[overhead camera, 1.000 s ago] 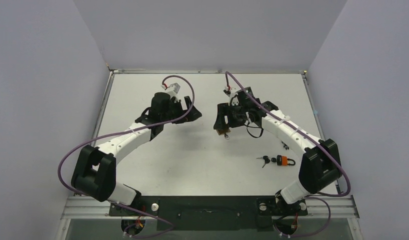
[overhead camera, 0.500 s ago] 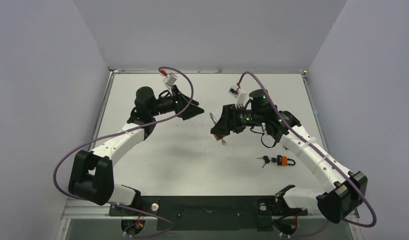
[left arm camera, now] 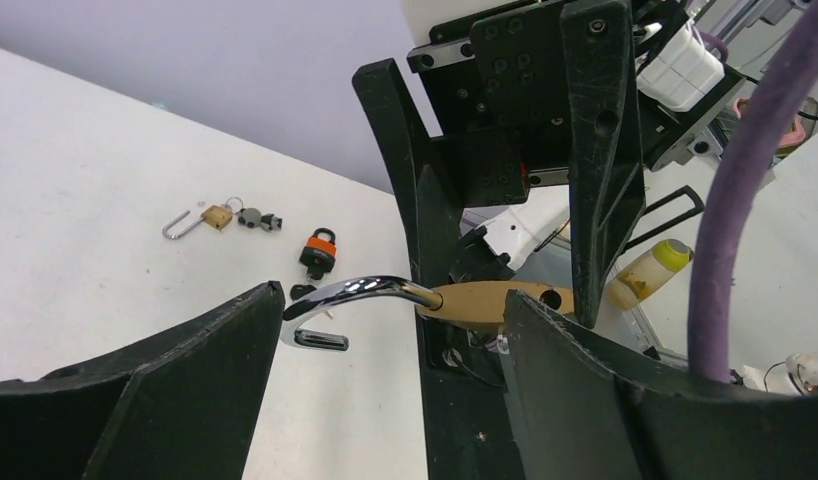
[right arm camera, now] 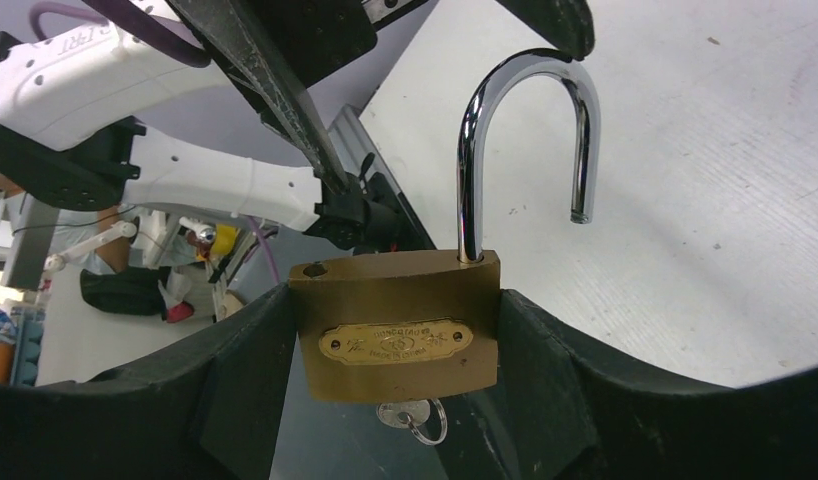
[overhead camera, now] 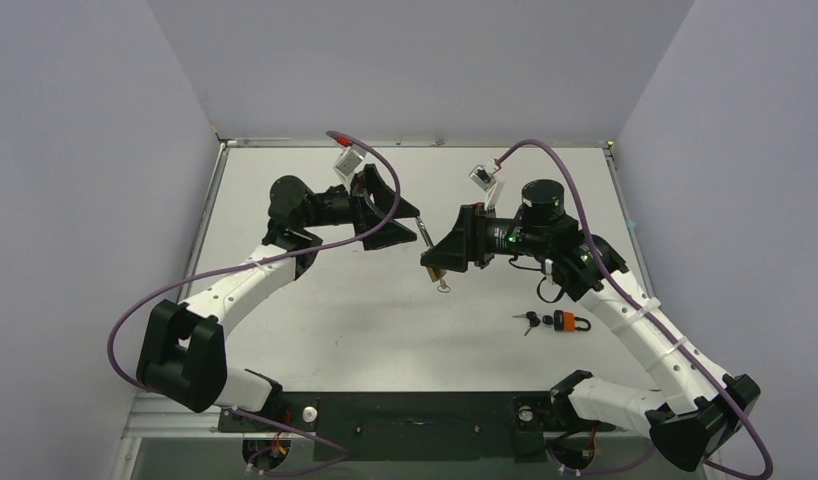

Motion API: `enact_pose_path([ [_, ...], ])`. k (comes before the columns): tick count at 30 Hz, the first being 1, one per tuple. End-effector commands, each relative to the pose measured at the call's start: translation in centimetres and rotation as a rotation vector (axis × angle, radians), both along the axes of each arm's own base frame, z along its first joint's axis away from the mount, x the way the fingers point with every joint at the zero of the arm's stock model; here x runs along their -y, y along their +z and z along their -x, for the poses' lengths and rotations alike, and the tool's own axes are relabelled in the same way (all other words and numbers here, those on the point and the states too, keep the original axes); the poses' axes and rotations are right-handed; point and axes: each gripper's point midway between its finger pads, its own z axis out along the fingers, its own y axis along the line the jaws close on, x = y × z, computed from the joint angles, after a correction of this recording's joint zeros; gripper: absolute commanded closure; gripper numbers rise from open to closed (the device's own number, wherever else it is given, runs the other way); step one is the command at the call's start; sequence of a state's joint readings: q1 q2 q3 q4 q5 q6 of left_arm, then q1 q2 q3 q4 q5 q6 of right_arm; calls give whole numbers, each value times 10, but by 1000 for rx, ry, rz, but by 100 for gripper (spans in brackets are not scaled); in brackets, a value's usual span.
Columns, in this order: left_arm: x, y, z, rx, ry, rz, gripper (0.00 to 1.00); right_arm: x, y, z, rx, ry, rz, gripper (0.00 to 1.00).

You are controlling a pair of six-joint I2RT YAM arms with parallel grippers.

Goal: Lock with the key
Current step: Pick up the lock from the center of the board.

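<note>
The right claw [overhead camera: 437, 262] grips the brass padlock [right arm camera: 395, 335], its open shackle [right arm camera: 472, 150] inside the open left claw [left arm camera: 393, 298].

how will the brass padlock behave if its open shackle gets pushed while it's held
The padlock looks solid brass, so probably rigid and heavy for its size. Its open shackle is polished, likely slippery, and may swivel when pushed. The right gripper clamps only the body's sides, so a hard push could tilt it.
</note>
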State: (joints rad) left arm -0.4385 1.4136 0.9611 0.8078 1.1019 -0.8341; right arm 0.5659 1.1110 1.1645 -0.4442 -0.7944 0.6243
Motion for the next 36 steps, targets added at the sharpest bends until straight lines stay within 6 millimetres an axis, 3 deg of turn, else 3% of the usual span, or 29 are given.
enact_pose_path([
  [1,4,36,29,136,-104,44,23,-4,79,10,192,39,-192,81],
  [12,5,38,37,158,-128,28,40,2,100,19,226,34,-227,81],
  [18,2,44,44,175,-136,31,60,3,102,14,232,20,-223,82],
  [23,1,48,46,170,-133,28,69,3,93,9,230,12,-190,83],
  [25,3,50,45,165,-130,22,77,3,87,5,235,2,-160,83],
  [28,7,53,44,136,-122,11,98,6,76,-1,257,-18,-100,83],
  [30,12,49,39,85,-93,-25,100,11,68,-11,290,-67,-40,77],
  [32,16,51,32,67,-41,-47,100,14,64,-19,325,-106,0,64],
  [35,15,60,21,56,72,-59,100,13,62,-28,384,-148,19,33],
  [36,12,67,17,46,132,-59,100,12,63,-35,409,-173,7,29],
])
